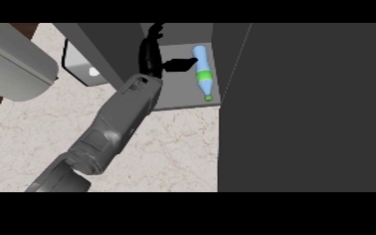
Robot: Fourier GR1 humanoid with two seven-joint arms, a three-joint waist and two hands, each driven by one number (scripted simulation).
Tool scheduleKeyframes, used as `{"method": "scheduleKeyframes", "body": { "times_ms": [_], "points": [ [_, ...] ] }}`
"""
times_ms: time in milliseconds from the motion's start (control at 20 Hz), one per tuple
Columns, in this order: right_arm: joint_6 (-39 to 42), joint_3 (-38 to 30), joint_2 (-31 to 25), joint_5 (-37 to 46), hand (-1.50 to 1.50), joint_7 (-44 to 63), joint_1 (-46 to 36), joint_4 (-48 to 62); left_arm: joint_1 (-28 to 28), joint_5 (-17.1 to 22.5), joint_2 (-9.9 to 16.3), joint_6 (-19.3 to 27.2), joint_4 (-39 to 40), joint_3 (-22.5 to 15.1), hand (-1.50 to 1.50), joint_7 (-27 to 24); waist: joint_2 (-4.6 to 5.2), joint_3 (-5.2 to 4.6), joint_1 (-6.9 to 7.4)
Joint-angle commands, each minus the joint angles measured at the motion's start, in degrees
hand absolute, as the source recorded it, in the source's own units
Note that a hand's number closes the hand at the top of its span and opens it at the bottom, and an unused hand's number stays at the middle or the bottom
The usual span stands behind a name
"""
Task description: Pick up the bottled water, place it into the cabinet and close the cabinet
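At the far left we see a grey rounded object (26, 72) at the edge of the view; what it is we cannot tell. Beside it a small white thing (81, 64) stands on the desk (169, 149), partly hidden behind a dark grey panel (99, 50). This panel is perhaps a side wall of the cabinet or a door, but the view does not settle it.

In the middle, one grey forearm comes up from the lower left edge and ends in a black hand (152, 55) inside the cabinet opening. We judge it is the left hand, because it enters from the left side. Its fingers are stretched out and apart, and they hold nothing. A dark part, maybe the thumb, points toward the bottle. The right hand does not show anywhere.

Just to the right of the hand, the bottle (203, 72) lies on its side on the cabinet shelf (180, 97), with the cap toward us. It is near the hand but apart from it.

At the right a large dark door (294, 109) stands open and fills this side.

So, in our judgement, the picking and the placing are done. What is left is to take the hand out and to close the door.
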Motion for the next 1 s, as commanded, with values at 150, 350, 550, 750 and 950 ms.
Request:
{"method": "scheduleKeyframes", "body": {
  "times_ms": [150, 350, 550, 750, 950],
  "points": [
    [1.2, 0.6, -0.4, -2.9, -1.50, 1.4, 1.7, -4.3, -0.1, 6.9, 0.5, -8.7, -8.8, 8.4, 1.50, -11.4, -0.21, -0.18, 1.12],
    [1.0, 0.5, 0.3, -2.2, -1.50, 1.3, 1.3, -2.8, 0.1, 9.2, -1.2, -17.6, -10.5, 9.5, 1.50, -13.9, -0.57, -0.06, 1.19],
    [1.3, -0.1, -0.5, -3.3, -1.50, 4.6, 0.2, -5.3, 1.5, 12.4, -1.3, -18.4, -12.5, 6.0, 1.50, -13.4, -1.00, 0.01, 1.49],
    [0.5, 5.6, 2.0, 2.4, -1.50, 2.6, 1.6, -3.9, 6.0, 13.9, -1.3, -18.8, -16.0, 2.8, 1.50, -14.1, -1.67, 0.01, 2.35],
    [-0.8, 4.3, 1.3, 2.4, -1.50, 4.9, 1.9, -6.6, 8.7, 17.0, -1.3, -25.1, -22.4, -1.6, 1.50, -9.6, -1.91, -0.01, 3.06]
  ]
}}
